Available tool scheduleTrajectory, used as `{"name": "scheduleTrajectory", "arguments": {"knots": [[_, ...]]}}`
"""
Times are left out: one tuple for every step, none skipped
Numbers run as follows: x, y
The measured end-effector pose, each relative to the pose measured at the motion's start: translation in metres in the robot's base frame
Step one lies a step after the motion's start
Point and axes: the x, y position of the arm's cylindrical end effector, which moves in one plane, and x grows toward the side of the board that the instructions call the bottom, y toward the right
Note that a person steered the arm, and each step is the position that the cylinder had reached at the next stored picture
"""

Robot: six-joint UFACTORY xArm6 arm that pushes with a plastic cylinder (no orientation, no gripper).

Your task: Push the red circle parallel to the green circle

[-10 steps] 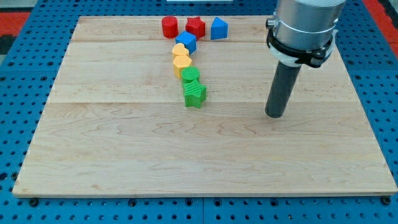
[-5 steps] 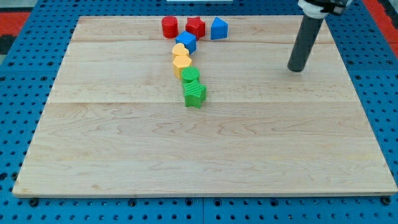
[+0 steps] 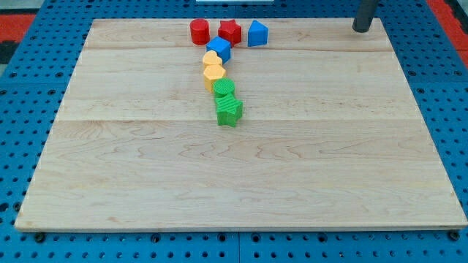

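The red circle (image 3: pixel 199 31) sits near the board's top edge, left of a red star-like block (image 3: pixel 230 31). The green circle (image 3: pixel 224 89) lies lower, in a chain of blocks, just above a green star-like block (image 3: pixel 229 112). My tip (image 3: pixel 362 29) is at the view's top right, at the board's far edge, well to the right of all the blocks and touching none.
A blue block (image 3: pixel 257 33) stands right of the red star. Another blue block (image 3: pixel 219 49), a yellow heart-shaped block (image 3: pixel 211 58) and a yellow hexagon-like block (image 3: pixel 213 73) run down the chain to the green circle. The wooden board (image 3: pixel 234 183) lies on a blue pegboard.
My tip has moved from the board's right middle up and to the right, to the top right edge. No block has moved.
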Motion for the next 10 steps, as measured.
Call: {"name": "scheduleTrajectory", "arguments": {"knots": [[-0.017, 0.002], [-0.016, -0.016], [-0.016, -0.068], [0.039, -0.078], [0.073, -0.101], [0.016, -0.107], [-0.014, -0.118], [-0.014, -0.185], [-0.009, -0.251], [0.012, -0.308]]}}
